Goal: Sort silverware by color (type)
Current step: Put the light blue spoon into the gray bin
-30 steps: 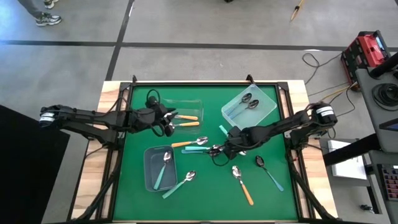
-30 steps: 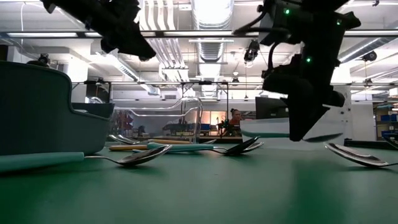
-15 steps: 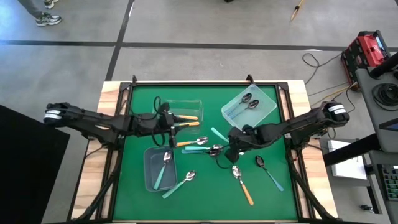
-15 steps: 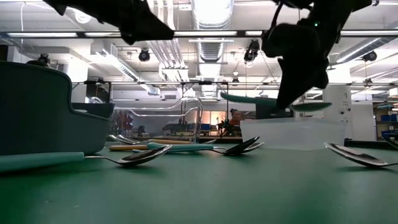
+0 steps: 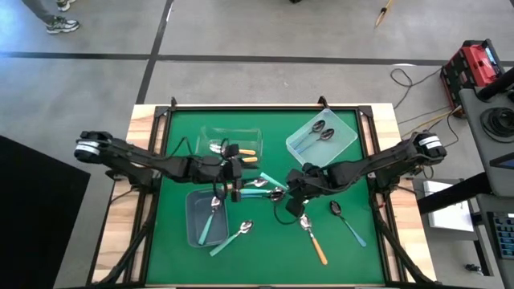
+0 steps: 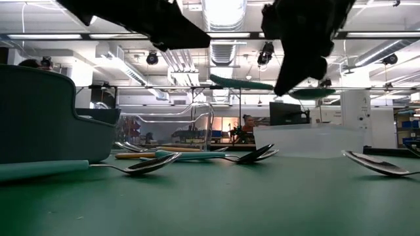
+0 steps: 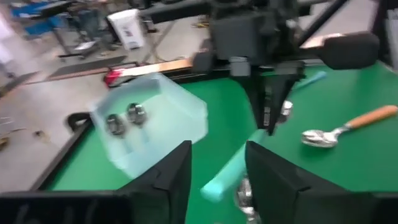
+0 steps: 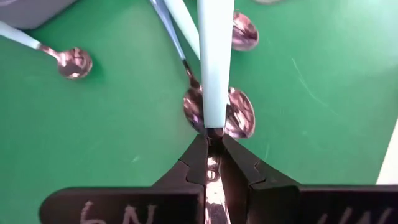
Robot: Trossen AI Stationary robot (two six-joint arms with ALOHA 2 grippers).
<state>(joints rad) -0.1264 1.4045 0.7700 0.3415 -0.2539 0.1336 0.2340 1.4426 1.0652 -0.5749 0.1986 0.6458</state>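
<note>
My right gripper (image 5: pixel 294 187) is shut on a teal-handled spoon (image 6: pixel 244 83) and holds it above the middle of the green table (image 5: pixel 361 257). My left gripper (image 7: pixel 217 180) is open. Its two fingers are still above and short of the free end of that spoon's handle (image 7: pixel 229 176). Other spoons lie on the mat: an orange one (image 5: pixel 314 238), a blue one (image 5: pixel 348 221), a teal one (image 5: pixel 232 238) and a small cluster (image 5: pixel 261 191) under the held spoon. My right gripper pinches the teal spoon between its two fingers at the neck (image 8: pixel 214 132), where the handle meets the metal bowl. The fingers slant down from the table's right side and lie along the spoon. The spoon is lifted clear and about level, its handle pointing toward my left gripper.
A clear bin (image 5: pixel 210 135) at the far middle holds orange spoons. A pale bin (image 5: pixel 347 140) at the far right holds two dark spoons. A grey bin (image 5: pixel 193 225) at the near left holds one teal spoon. Free mat lies along the near edge.
My right gripper has risen from the mat with the teal spoon, which has gone from hanging low to level and well clear. My left gripper has left the clear bin and gone toward the table's right and near side, toward the held spoon's handle end.
</note>
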